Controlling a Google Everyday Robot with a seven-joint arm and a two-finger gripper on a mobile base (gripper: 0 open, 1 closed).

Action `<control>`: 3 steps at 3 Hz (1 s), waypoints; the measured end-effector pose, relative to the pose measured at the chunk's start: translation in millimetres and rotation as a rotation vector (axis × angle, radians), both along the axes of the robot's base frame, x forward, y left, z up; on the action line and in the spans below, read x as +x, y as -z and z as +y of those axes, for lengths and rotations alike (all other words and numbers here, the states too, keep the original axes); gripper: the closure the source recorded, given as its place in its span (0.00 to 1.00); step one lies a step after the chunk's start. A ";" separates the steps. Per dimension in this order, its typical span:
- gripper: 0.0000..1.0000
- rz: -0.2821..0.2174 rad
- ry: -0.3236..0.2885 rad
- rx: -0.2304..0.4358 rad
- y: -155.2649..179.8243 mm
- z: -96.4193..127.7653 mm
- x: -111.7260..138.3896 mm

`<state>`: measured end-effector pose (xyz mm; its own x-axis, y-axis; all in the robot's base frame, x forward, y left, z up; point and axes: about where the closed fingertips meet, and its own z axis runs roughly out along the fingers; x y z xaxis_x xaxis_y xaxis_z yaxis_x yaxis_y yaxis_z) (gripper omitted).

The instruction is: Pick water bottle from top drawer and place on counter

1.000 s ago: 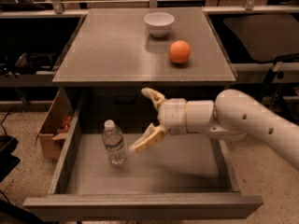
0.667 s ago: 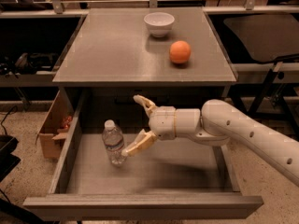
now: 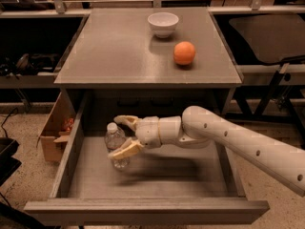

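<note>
The water bottle, clear with a white cap, stands upright on the floor of the open top drawer, toward its left side. My gripper reaches in from the right and is open, with one finger behind the bottle and the other in front of it, so the bottle stands between the fingers. I cannot tell whether the fingers touch it. The grey counter lies above the drawer.
A white bowl and an orange sit on the counter's right half. A brown cardboard box stands on the floor left of the drawer. The drawer's front panel is nearest me.
My gripper has moved left across the drawer, from beside the bottle's right to straddling the bottle. The bottle has stayed in place.
</note>
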<state>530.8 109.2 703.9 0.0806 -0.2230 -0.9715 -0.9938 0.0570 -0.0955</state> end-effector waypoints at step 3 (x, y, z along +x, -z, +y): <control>1.00 0.020 -0.053 -0.068 -47.5 4.5 -27.6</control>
<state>503.2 113.8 751.4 0.0746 -0.2843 -0.9558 -0.9970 -0.0017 -0.0774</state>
